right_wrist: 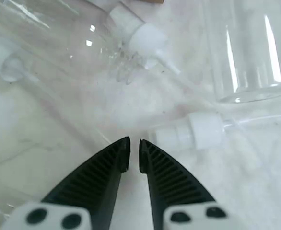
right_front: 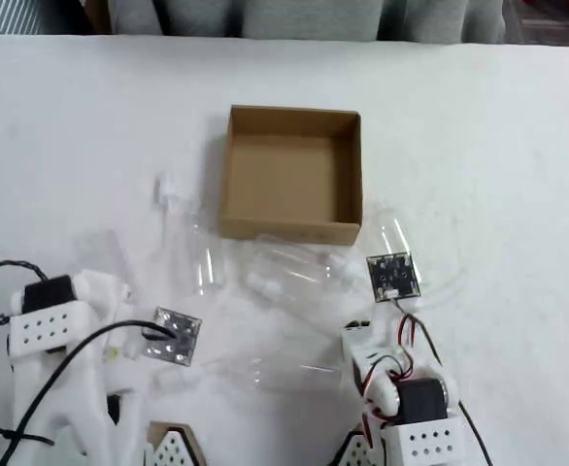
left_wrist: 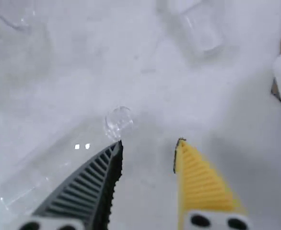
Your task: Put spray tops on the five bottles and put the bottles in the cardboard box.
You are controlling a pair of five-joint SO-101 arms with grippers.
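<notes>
**Two arms bent low over clear bottles lying in front of a cardboard box.**
In the high view, the left arm [right_front: 66, 349] is at 7 o'clock on the table [right_front: 508, 126] and the right arm [right_front: 406, 398] at 5 o'clock, both with wrists tipped down. The left gripper [left_wrist: 147, 148] has its grey and yellow fingers apart and empty, beside an uncapped bottle [left_wrist: 49, 163] on its side. The right gripper [right_wrist: 134, 154] has its black fingers almost together, holding nothing, and a white spray top [right_wrist: 195, 130] lies just ahead. Farther on, a second bottle [right_front: 294, 272] lies against the open-topped cardboard box [right_front: 289, 228] at 12 o'clock.
</notes>
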